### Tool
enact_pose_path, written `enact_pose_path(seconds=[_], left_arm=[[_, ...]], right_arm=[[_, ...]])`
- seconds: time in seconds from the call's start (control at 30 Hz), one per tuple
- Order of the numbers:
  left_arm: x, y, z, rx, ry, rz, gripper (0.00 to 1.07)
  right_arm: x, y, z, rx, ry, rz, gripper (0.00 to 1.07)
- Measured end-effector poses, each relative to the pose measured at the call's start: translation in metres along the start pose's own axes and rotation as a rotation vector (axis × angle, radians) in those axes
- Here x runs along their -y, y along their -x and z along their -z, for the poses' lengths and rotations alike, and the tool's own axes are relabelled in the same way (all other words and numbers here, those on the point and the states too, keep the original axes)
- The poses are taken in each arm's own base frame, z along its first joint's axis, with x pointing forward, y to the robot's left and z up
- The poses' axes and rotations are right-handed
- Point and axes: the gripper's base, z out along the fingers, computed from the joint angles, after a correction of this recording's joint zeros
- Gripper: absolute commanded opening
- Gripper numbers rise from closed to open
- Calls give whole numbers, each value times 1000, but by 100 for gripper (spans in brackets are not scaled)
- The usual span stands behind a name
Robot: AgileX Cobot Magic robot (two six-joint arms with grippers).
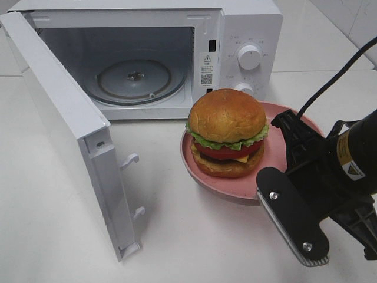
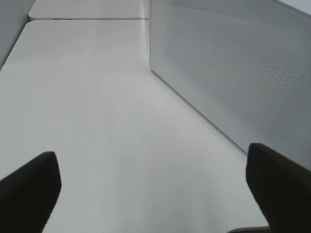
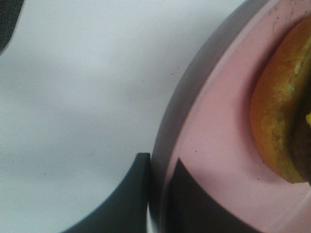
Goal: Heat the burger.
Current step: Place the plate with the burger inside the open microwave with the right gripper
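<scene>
The burger sits on a round pink plate held up above the white table, in front of the open microwave. In the right wrist view its bottom bun lies on the plate. My right gripper is at the plate's near right rim, one finger outside the rim and one on the plate, shut on it. My left gripper is open and empty over bare table beside the microwave door. It is out of the exterior view.
The microwave door stands swung wide open at the left, reaching to the front of the table. The glass turntable lies inside the cavity. Two dials are on the right panel. A black cable runs behind the right arm.
</scene>
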Motion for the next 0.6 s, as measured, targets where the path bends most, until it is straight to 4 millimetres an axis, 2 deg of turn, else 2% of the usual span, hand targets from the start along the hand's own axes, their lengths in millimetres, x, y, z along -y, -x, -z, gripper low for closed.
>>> enact_pose_path(seconds=[0.23,0.6], left_arm=[[0,0,0,0,0,0,96],[0,0,0,0,0,0,96]], right_arm=[[4,-8,0,42,18,62,0],[20,-18,9,105,-8,158,0]])
